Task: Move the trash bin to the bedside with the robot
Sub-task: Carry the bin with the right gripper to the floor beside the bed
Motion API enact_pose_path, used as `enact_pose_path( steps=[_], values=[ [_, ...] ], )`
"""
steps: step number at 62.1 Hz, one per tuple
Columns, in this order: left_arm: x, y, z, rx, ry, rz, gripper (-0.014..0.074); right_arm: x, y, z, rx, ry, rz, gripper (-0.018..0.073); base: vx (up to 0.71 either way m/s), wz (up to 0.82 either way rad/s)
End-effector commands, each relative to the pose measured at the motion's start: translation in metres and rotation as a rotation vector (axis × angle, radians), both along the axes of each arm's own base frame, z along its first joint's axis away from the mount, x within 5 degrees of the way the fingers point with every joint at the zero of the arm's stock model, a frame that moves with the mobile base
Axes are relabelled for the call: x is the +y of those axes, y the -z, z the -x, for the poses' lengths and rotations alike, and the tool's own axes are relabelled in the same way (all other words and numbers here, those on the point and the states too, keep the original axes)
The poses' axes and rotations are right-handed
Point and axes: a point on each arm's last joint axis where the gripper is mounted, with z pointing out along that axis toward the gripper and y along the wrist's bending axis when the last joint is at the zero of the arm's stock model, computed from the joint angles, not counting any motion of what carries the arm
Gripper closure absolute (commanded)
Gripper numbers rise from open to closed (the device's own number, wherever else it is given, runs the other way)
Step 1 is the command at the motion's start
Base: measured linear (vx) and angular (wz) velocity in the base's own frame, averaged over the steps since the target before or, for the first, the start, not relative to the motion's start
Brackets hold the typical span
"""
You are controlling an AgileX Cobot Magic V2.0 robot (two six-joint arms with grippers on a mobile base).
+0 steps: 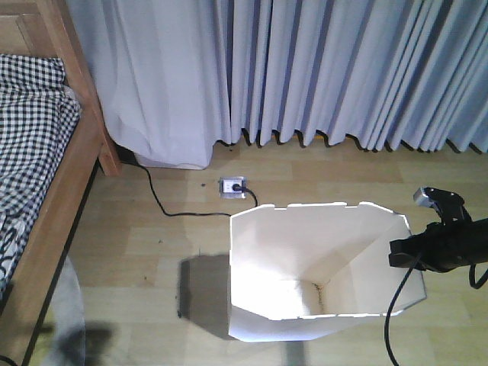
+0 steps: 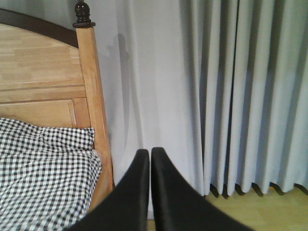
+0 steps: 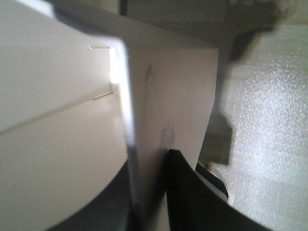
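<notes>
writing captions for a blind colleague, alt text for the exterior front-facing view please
A white trash bin stands open on the wood floor, the right claw holding its right rim. A bed with checked bedding and a wooden rail is at left, apart from the bin; pale curtains hang behind.

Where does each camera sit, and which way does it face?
Front: high on the robot, looking down at trash bin, bed and curtains; right arm at right edge.
Left wrist: past shut left pincer toward bed and curtains.
Right wrist: close on trash bin wall, gripped by right pincer.
Front and left wrist share bed, curtains.
</notes>
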Motion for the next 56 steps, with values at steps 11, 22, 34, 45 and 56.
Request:
enact_pose_path(
  steps=[11, 22, 34, 45, 56],
  values=[
    [-0.0005, -0.0032, 0.0002, -0.070, 0.009, 0.022, 0.0603, 0.0117, -0.0293, -0.0091, -0.083, 0.013, -0.191, 0.0563, 0.24, 0.05],
    [-0.0005, -0.0032, 0.0002, -0.070, 0.009, 0.022, 0.0603, 0.0117, -0.0293, -0.0091, -0.083, 0.013, -0.191, 0.0563, 0.23, 0.03],
    [-0.0005, -0.0032, 0.0002, -0.070, 0.009, 0.022, 0.0603, 0.0117, -0.0292, -0.0091, -0.083, 0.013, -0.190, 0.0563, 0.22, 0.00],
    [-0.0005, -0.0032, 0.0002, -0.070, 0.009, 0.022, 0.0603, 0.0118, -0.0293, -0.0091, -0.083, 0.012, -0.191, 0.0563, 0.23, -0.03],
    [-0.0005, -0.0032, 0.0002, -0.070, 0.009, 0.022, 0.0603, 0.0117, -0.0292, -0.0091, -0.083, 0.013, -0.190, 0.0563, 0.22, -0.02]
  ],
)
